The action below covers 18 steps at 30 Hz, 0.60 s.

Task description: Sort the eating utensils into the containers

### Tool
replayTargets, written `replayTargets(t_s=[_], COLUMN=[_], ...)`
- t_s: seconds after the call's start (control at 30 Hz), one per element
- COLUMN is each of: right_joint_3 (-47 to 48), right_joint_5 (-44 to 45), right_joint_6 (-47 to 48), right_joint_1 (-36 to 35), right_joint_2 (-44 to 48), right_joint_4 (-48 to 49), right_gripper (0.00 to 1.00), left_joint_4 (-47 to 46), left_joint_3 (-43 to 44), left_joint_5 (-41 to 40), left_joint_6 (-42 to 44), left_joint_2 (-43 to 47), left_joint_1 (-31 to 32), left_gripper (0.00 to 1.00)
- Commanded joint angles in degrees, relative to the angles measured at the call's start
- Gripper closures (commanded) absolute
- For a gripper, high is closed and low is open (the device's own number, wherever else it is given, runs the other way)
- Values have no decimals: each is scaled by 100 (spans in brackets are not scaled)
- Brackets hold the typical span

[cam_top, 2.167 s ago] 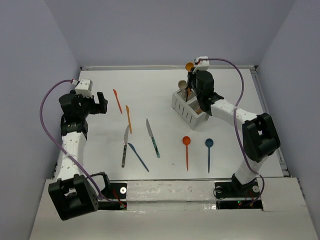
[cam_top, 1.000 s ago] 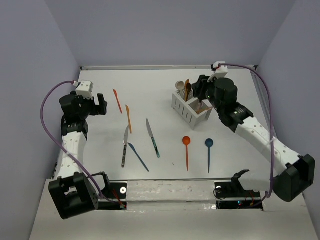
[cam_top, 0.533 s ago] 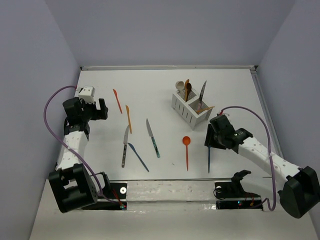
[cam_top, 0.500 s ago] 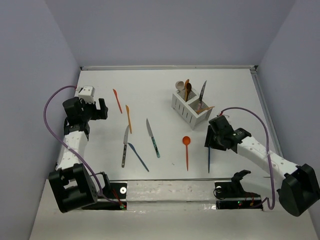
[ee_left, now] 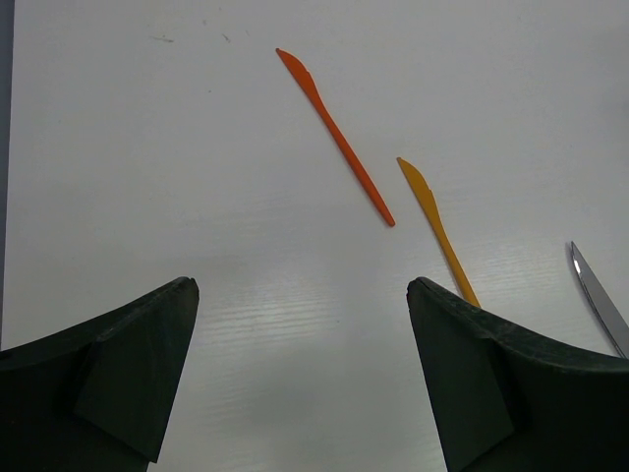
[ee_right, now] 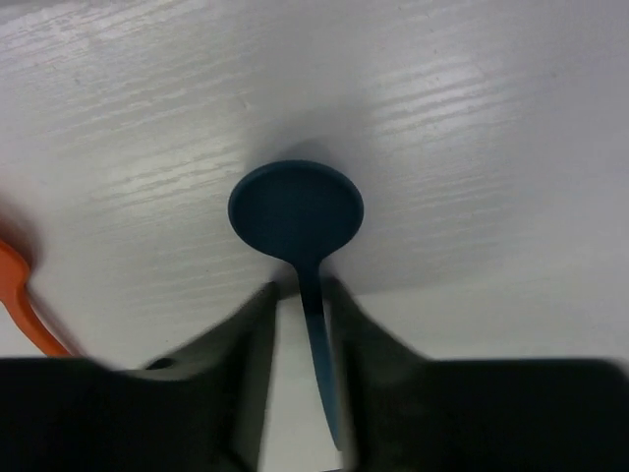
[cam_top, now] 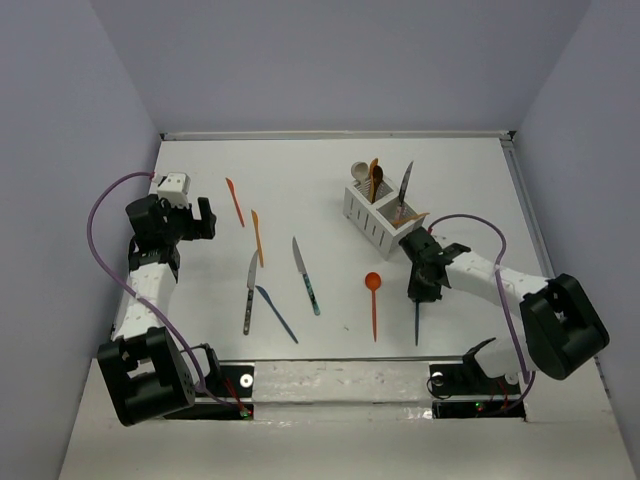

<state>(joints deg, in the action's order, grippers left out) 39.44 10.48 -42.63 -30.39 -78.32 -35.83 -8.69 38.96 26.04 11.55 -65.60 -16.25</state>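
Right pincer (ee_right: 300, 297) straddles blue spoon (ee_right: 296, 211) handle on white table (cam_top: 300, 160); lavender walls (cam_top: 330, 60).

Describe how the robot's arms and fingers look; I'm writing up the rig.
Both the left arm and right arm have white link shells and bulky black joints. A thin purple cable loops beside the left arm, which carries a small white camera block. The left fingers are dark, broad wedges.

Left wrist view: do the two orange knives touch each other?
Apart. The left wrist view shows a strip of bare white table between the darker knife and the lighter knife.
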Motion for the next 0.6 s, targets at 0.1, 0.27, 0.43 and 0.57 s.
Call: replayTargets(t_s=[0.1,0.27,0.43,0.57], right_joint_3=[-112,115,1099,2354], right_joint_5=[-161,-222,549,1017], right_joint_6=[-158,-219,-334,322], right_joint_1=[-151,-370,-705,-705], right_joint_2=[-132,668,1904,2846], right_joint_4=[393,-221,-1477,-1596], right_gripper=[100,100,100,100], left_joint_4=[-265,-291,-335,-388], left_joint_3=[-2,-11,-29,-64], left_joint_5=[41,24,-3,103], left_joint_6=[66,66,58,23], left_joint_2=[258,259,206,197], left_joint_1=[-54,-62,-62,-71], left_gripper=[1,1,1,1])
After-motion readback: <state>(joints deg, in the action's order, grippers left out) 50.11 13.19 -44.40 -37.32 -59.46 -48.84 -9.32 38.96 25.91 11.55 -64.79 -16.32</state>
